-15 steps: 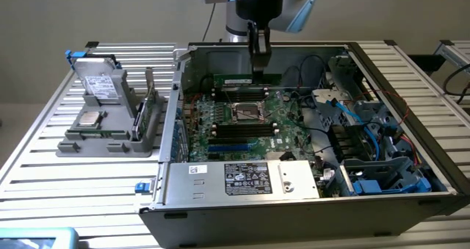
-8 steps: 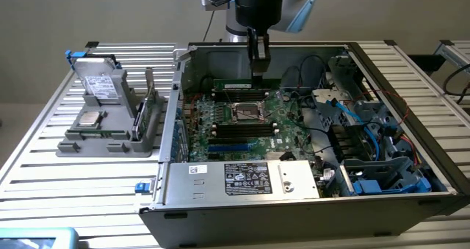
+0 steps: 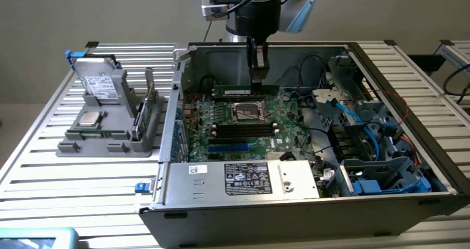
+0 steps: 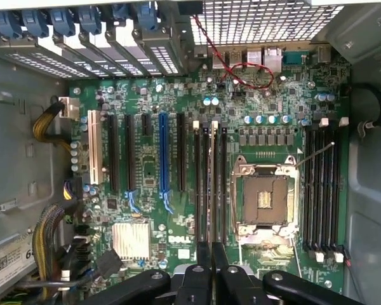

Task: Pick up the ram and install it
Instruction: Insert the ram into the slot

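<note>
In the exterior view, a desk (image 3: 88, 205) of pale metal slats stands before a plain beige wall (image 3: 110, 12). On it lies an open computer case (image 3: 294, 216), and toward the exterior view's left a grey holder (image 3: 110, 139) with spare parts. The arm (image 3: 253, 12) reaches down into the case. Its end effector (image 3: 258, 79) is closed narrow on the ram (image 3: 235, 89), gripping the top edge. The stick hangs level above the motherboard (image 3: 220, 122), over the black memory slots (image 3: 242, 130) between the CPU socket and a blue slot. A black label (image 3: 246, 178) with white print sits on the power supply box, and its writing cannot be read. A teal object (image 3: 37, 239) shows at the desk's near corner.

In the wrist view, the end effector (image 4: 211, 254) pinches the ram (image 4: 211, 178), which is seen edge-on as a thin line. It lies over the green motherboard (image 4: 146, 108) between the CPU socket (image 4: 265, 200) and a blue expansion slot (image 4: 164, 159). The memory slots (image 4: 320, 184) lie on both sides of the socket, with the stick over those nearer the blue slot. The board carries the white word "DELL" (image 4: 178, 239). A white barcode sticker (image 4: 9, 260) on the case wall shows a "6".
</note>
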`<state>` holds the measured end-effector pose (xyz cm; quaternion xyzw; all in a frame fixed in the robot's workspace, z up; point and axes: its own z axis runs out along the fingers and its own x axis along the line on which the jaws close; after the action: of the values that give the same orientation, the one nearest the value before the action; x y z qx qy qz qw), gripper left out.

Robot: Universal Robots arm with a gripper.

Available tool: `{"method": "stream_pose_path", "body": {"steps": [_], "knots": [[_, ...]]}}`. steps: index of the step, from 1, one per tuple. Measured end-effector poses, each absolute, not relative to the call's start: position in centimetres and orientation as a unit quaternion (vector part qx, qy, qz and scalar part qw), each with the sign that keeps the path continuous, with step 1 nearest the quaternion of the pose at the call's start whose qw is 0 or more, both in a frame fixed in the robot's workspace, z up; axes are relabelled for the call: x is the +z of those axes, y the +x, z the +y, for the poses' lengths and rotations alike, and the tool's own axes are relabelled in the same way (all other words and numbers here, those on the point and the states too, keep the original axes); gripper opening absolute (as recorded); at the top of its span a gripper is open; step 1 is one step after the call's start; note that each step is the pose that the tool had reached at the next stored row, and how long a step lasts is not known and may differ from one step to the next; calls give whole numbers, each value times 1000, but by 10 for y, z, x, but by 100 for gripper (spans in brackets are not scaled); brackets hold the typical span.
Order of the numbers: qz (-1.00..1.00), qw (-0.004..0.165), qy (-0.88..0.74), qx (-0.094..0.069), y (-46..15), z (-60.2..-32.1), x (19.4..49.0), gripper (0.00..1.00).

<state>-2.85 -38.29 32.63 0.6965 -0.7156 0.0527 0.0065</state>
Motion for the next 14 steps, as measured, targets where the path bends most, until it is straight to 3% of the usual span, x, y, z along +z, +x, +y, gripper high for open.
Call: {"method": "stream_pose_path", "body": {"steps": [14], "knots": [[-715, 10, 696, 57, -27, -383, 304, 13]]}}
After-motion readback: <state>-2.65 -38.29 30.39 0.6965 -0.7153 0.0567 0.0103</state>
